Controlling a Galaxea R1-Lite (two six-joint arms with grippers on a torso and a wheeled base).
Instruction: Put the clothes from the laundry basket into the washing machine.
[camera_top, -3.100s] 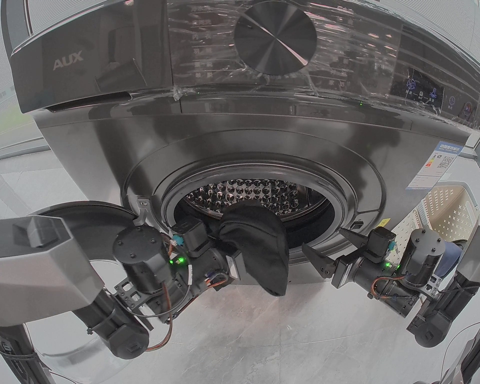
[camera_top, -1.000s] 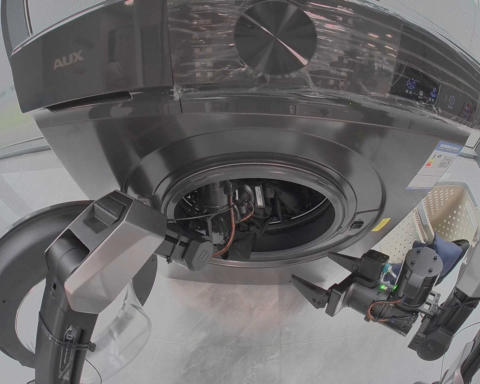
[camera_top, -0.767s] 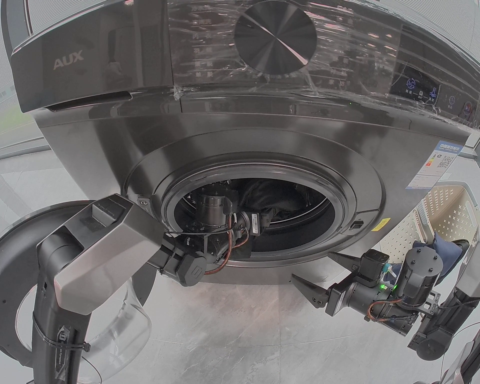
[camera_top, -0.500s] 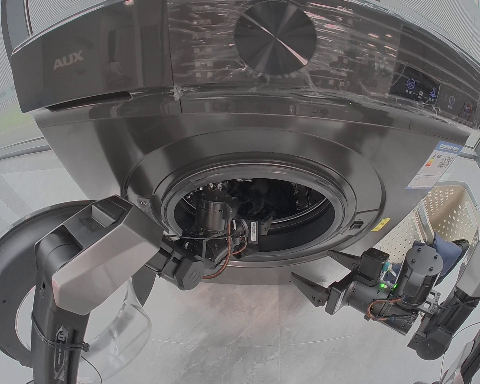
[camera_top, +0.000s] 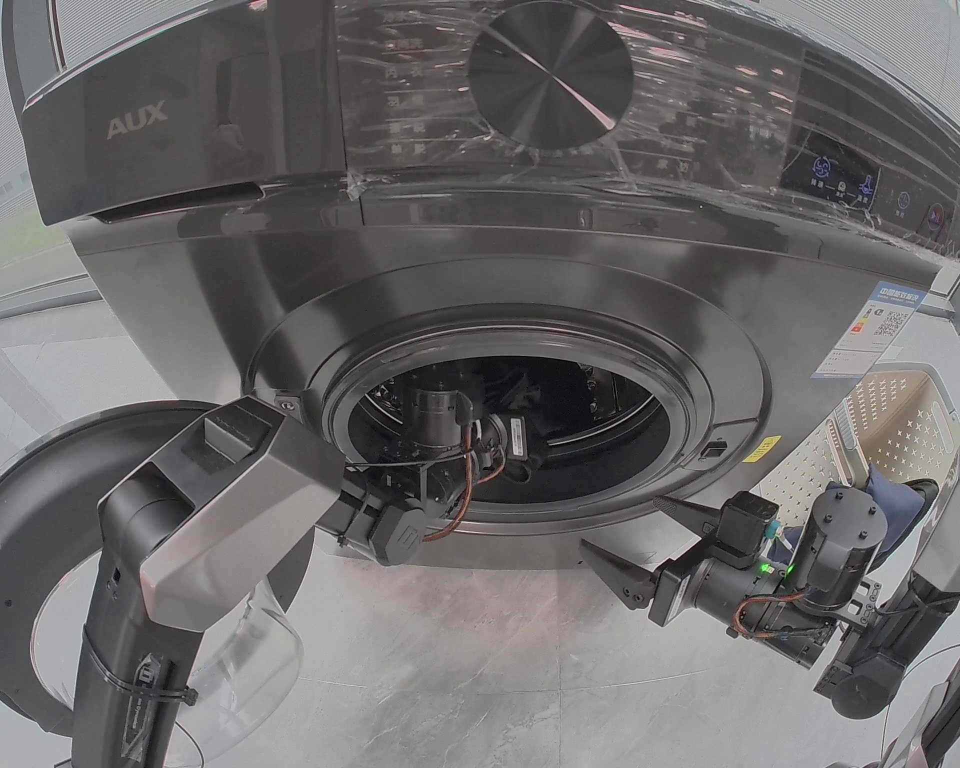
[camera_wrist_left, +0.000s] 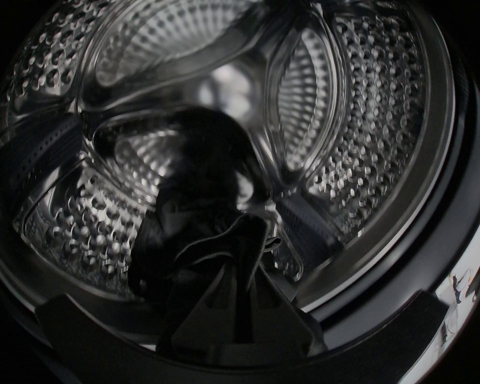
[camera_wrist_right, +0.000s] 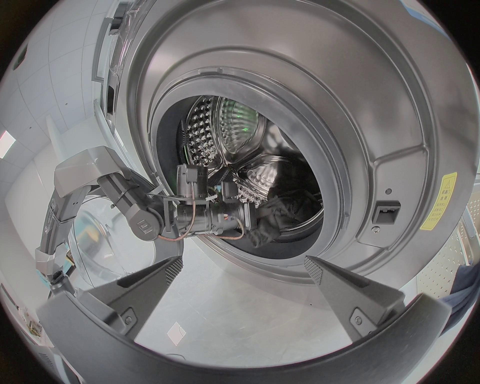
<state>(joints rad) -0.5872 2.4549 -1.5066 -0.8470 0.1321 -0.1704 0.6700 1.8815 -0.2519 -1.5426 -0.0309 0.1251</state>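
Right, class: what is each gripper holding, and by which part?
Left gripper pinches the black garment by a folded edge, inside the drum. Right gripper is open, holding nothing.

Dark garment (camera_wrist_left: 200, 200), apparently crumpled, in washing machine (camera_top: 560, 270)

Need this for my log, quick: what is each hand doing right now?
Left hand: closed on the black garment, inside the drum.
Right hand: open, empty.
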